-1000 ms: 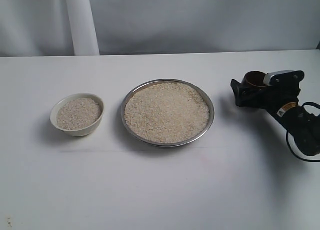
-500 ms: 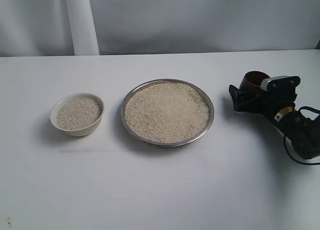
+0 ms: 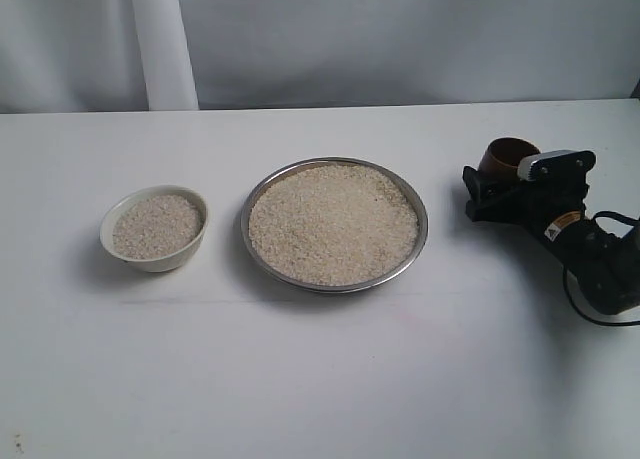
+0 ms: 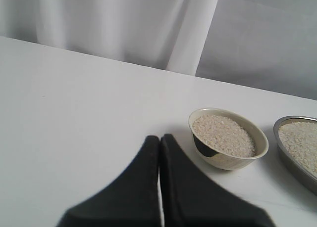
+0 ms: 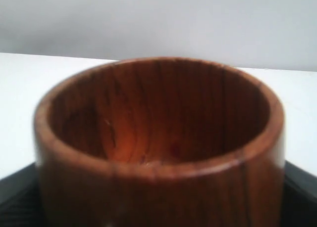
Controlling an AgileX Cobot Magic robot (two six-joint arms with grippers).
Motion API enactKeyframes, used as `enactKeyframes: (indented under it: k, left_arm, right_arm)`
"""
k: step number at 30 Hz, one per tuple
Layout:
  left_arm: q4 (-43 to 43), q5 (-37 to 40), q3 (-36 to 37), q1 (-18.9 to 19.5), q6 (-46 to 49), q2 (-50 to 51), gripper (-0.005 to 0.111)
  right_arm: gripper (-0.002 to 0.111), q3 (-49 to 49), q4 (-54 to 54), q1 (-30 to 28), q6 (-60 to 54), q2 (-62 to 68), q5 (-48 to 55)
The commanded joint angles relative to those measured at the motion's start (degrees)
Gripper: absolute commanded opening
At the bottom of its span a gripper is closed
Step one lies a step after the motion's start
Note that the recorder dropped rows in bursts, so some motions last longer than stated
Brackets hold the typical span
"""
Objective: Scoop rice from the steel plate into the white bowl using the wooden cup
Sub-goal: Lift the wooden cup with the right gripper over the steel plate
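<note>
The steel plate [image 3: 416,247] lies mid-table, heaped with rice [image 3: 333,223]. Left of it stands the white bowl [image 3: 153,256], also holding rice [image 3: 156,225]; the left wrist view shows this bowl [image 4: 229,158] too. At the far right the wooden cup [image 3: 510,156] stands upright and looks empty inside [image 5: 158,113]. My right gripper [image 3: 497,179] is low at the cup, closed on it, with a black finger [image 5: 15,192] on each side against its wall. My left gripper [image 4: 159,136] is shut on nothing, short of the bowl; it is outside the exterior view.
A white curtain with a thick fold [image 3: 160,44] hangs behind the table's far edge. A black cable [image 3: 600,314] loops beside the right arm near the right table edge. Bare white tabletop [image 3: 300,379] stretches in front of the dishes.
The right gripper has shifted slightly and sunk a little lower around the cup. The cup has shifted slightly; the plate and bowl have not moved.
</note>
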Motion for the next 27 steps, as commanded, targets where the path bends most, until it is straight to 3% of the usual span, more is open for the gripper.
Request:
enactKeyframes:
  k: [1,14,27]
  left_arm:
    - [-0.22,-0.32,0.11,-0.29,-0.14,0.01,0.000]
    - [-0.22,-0.32,0.11,-0.29,-0.14,0.01,0.000]
    - [-0.22,-0.32,0.11,-0.29,-0.14,0.01,0.000]
  right_arm:
    - [0.030,-0.11,2.31,-0.37,0.10,-0.08,2.01]
    - [0.029,0.10,2.25,-0.37,0.76,-0.54,2.22]
    - [0.028,6.88,1.95,-0.37,-1.44,-7.26,-1.34]
